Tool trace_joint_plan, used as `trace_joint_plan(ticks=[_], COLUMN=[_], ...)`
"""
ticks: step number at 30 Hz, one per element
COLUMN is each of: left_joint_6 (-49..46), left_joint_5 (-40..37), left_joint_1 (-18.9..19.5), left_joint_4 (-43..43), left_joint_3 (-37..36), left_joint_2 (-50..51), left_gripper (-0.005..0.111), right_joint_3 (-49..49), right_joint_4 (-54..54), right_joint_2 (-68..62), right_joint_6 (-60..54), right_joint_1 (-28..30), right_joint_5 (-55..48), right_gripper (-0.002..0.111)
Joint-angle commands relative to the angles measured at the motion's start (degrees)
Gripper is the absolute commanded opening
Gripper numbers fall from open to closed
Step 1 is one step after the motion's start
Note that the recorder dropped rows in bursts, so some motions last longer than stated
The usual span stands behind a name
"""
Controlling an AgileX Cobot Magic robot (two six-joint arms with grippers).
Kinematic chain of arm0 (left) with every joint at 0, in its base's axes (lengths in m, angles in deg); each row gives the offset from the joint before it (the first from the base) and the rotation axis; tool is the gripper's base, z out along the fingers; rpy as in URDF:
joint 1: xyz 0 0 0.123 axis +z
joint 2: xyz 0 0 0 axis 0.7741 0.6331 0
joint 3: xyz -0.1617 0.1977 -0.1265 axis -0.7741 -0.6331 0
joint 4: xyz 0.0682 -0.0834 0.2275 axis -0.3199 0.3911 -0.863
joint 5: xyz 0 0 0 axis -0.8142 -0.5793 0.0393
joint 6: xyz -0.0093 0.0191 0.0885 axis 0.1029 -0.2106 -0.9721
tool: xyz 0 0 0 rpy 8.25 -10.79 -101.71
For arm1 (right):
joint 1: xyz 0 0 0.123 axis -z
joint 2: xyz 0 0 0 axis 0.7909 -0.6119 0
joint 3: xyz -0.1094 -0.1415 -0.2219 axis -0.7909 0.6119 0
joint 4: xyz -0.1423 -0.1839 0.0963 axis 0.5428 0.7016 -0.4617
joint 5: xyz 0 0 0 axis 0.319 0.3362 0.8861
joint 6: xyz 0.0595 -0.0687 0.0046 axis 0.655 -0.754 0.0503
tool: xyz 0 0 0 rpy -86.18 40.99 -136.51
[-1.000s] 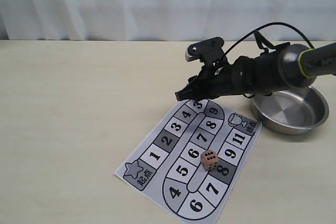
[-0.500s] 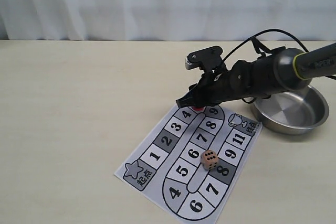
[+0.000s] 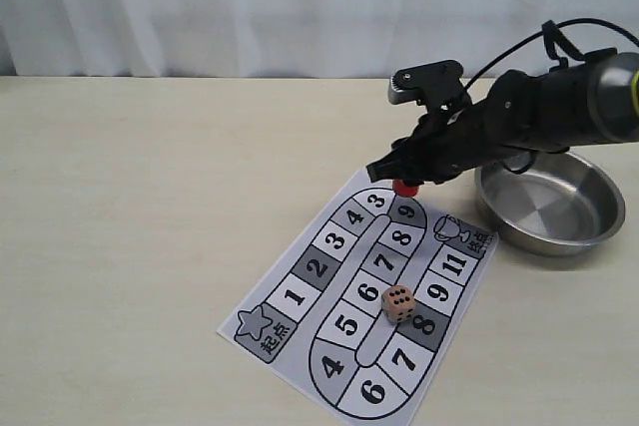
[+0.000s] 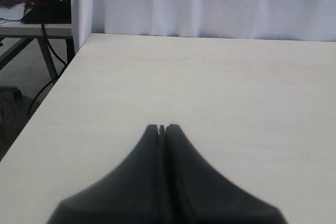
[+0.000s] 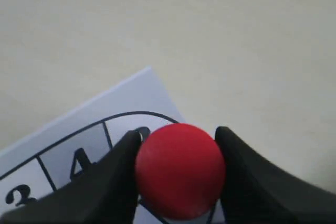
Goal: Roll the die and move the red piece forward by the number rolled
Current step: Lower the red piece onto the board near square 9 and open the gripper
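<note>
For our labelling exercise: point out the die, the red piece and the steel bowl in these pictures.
die (image 3: 398,296), exterior view, on its pipped top face.
red piece (image 5: 180,169), right wrist view, on its red top.
steel bowl (image 3: 549,243), exterior view, on its near outer wall.

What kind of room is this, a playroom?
Probably a robot lab: a robot arm works over the table, a white curtain hangs behind, and a cluttered desk stands beside it.

Metal bowl (image 3: 559,209) just beside board (image 3: 318,268)
</note>
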Motion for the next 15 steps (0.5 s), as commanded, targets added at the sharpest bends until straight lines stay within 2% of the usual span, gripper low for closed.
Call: trace_joint_plan(ticks=[1,7,8,12,15], left_joint_6=[0.0,0.0,0.0,0.0,0.0], left_joint_5=[0.8,0.8,0.8,0.8,0.8], left_joint_1=[-0.5,-0.5,-0.5,-0.5,-0.5], left_joint_4=[-0.2,-0.2,-0.2,-0.2,-0.2], left_joint_3=[0.3,0.3,0.3,0.3,0.3], left_joint_2=[0.0,0.0,0.0,0.0,0.0], left_gripper=[0.0,0.0,0.0,0.0,0.0], right_joint_3=[2.4,2.8,2.8,2.8,2.8], right_joint_4=[0.2,-0.5,-0.6,-2.8,-2.8], right_joint_2=[-1.9,-6.3,-6.0,-3.7,-3.0], right_joint_6=[0.2,0.0,0.0,1.2,1.2], right_joint_1=[1.1,0.6,0.6,0.6,0.6], right_joint_5=[0.9,2.2,2.2,1.3,0.9], right_gripper=[0.004,0.006,0.009,0.031,0.039])
